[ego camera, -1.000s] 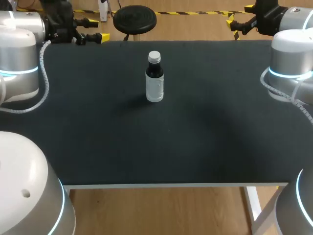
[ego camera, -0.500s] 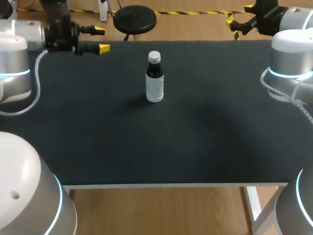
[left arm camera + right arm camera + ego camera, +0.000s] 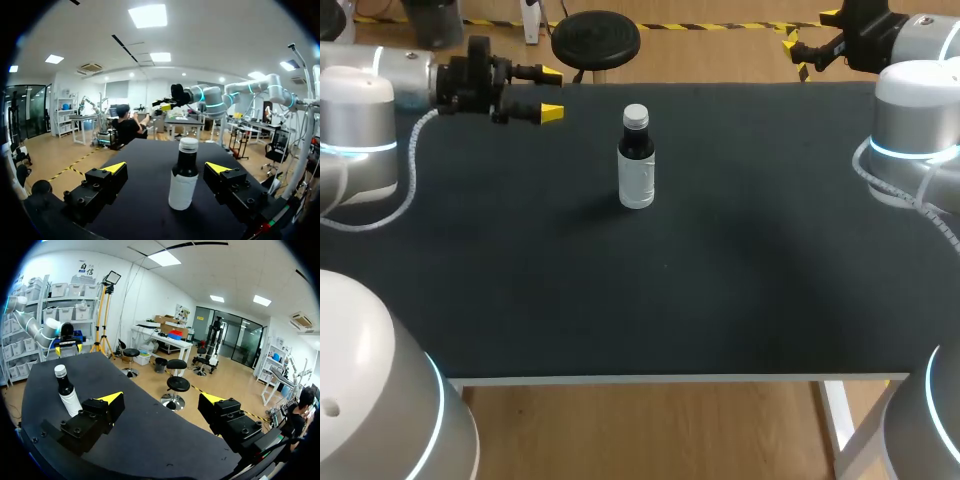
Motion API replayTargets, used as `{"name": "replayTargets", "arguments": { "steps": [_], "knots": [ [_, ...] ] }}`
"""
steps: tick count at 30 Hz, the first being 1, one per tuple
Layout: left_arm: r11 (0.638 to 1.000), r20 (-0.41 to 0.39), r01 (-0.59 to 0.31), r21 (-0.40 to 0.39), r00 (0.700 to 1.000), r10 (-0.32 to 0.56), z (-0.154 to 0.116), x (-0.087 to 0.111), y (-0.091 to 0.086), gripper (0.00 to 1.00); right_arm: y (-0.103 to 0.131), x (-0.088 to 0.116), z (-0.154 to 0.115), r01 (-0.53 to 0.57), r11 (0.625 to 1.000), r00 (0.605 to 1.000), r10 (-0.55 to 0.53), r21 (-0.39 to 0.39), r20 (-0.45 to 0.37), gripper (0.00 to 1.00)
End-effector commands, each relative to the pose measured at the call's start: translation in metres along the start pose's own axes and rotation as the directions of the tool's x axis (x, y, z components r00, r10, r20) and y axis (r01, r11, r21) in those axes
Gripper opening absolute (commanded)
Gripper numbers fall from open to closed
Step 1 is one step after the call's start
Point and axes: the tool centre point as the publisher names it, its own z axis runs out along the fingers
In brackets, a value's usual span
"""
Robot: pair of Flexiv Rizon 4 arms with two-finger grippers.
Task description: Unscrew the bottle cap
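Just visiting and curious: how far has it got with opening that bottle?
Nothing done yet: the cap sits on the bottle. In hand: the open left tool points at the bottle, not touching. Remaining: gripping, unscrewing. The right tool is open at the far corner.

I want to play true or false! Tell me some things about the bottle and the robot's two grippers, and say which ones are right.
1. The bottle stands upright on the table. True.
2. The cap is off and lies beside the bottle. False: it sits on top of the bottle.
3. The left gripper is shut on the bottle. False: it is open and apart from the bottle, which is ahead of it.
4. The right gripper is open and holds nothing. True.
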Motion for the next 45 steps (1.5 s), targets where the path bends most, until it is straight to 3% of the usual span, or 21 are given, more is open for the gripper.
{"name": "replayTargets", "arguments": {
  "steps": [1, 24, 30, 36, 45],
  "knots": [
    [1.0, -0.072, 0.0, 0.014, 0.997, 0.001, 0.005, -0.003, 0.005, 1.0, -0.001, 0.0, 0.0, 0.0, 1.0, 1.0, 0.0, -0.002, -0.002, 1.0],
    [1.0, -0.093, -0.018, 0.004, 0.996, 0.018, 0.006, 0.003, 0.006, 1.0, -0.001, 0.0, 0.0, 0.0, 1.0, 1.0, 0.0, -0.002, -0.002, 1.0],
    [0.999, -0.132, -0.044, 0.016, 0.99, 0.045, 0.015, 0.017, 0.009, 1.0, -0.001, 0.0, 0.0, 0.0, 1.0, 1.0, 0.0, -0.002, -0.002, 1.0],
    [0.997, -0.119, -0.074, 0.003, 0.99, 0.074, 0.024, 0.034, 0.011, 1.0, -0.001, 0.0, 0.0, 0.0, 1.0, 1.0, 0.0, -0.002, -0.002, 1.0],
    [0.996, -0.152, -0.087, -0.007, 0.985, 0.085, 0.05, 0.044, 0.015, 1.0, -0.001, 0.0, 0.0, 0.0, 1.0, 1.0, 0.0, -0.002, -0.002, 1.0]
  ]
}}
